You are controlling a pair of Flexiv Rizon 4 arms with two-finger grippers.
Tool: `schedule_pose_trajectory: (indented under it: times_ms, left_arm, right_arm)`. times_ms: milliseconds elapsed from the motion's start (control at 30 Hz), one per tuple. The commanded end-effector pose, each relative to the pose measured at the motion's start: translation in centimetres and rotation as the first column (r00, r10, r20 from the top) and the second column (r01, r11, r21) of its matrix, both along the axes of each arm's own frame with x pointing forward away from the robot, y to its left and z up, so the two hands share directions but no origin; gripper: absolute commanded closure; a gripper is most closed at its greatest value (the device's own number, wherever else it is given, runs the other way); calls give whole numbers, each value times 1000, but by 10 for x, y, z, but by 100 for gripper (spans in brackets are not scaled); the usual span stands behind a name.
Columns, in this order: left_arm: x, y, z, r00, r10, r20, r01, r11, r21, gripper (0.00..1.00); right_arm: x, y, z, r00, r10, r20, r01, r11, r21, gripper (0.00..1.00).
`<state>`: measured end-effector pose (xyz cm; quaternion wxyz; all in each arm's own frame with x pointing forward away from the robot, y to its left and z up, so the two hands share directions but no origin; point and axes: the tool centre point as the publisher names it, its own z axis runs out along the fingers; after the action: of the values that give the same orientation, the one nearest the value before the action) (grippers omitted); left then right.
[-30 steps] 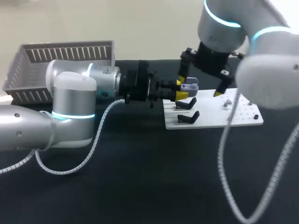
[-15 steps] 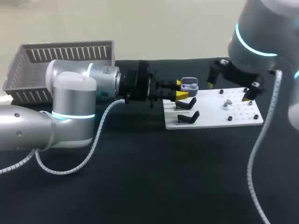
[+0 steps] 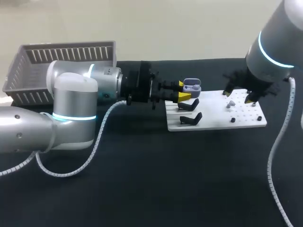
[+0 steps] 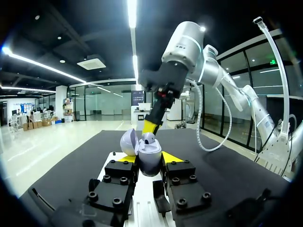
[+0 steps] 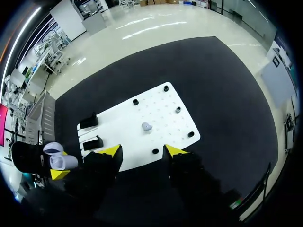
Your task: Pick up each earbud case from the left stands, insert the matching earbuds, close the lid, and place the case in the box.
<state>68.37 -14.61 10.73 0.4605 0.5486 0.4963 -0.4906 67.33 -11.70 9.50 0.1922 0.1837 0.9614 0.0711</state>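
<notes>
My left gripper (image 3: pixel 182 93) reaches in from the left and is shut on a lavender earbud case (image 3: pixel 191 87), held over the left end of the white board (image 3: pixel 246 124). The left wrist view shows the case (image 4: pixel 149 160) upright between the yellow tips, its lid (image 4: pixel 128 142) swung open. A pale earbud (image 3: pixel 230 103) lies on the board. My right gripper (image 3: pixel 239 94) hangs over the board's right part, above that earbud (image 5: pixel 147 126). Its own view shows this gripper (image 5: pixel 142 151) open with nothing between the fingers.
Two black stands (image 3: pixel 189 105) (image 3: pixel 191 118) sit on the board's left end, and several small black pegs (image 3: pixel 233 120) dot its right half. A grey slatted basket (image 3: pixel 28 71) stands at the back left. Dark table surface lies in front of the board.
My right arm has pulled away from the held case and swung right, to above the board's earbud, with its fingers drawing closer together. The left arm and case have kept still.
</notes>
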Motion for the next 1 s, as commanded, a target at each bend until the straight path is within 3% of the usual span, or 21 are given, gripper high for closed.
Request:
schedule_pose_trajectory:
  times_ms: [33, 1000]
  left_arm:
    - [1, 0, 0, 1000, -2, -1, 2, 1000, 1, 100]
    - [1, 0, 0, 1000, -2, -1, 2, 1000, 1, 100]
  right_arm:
    - [12, -2, -10, 999, 29, -31, -29, 1000, 5, 51]
    - [32, -17, -56, 987, 116, -116, -110, 993, 52, 60]
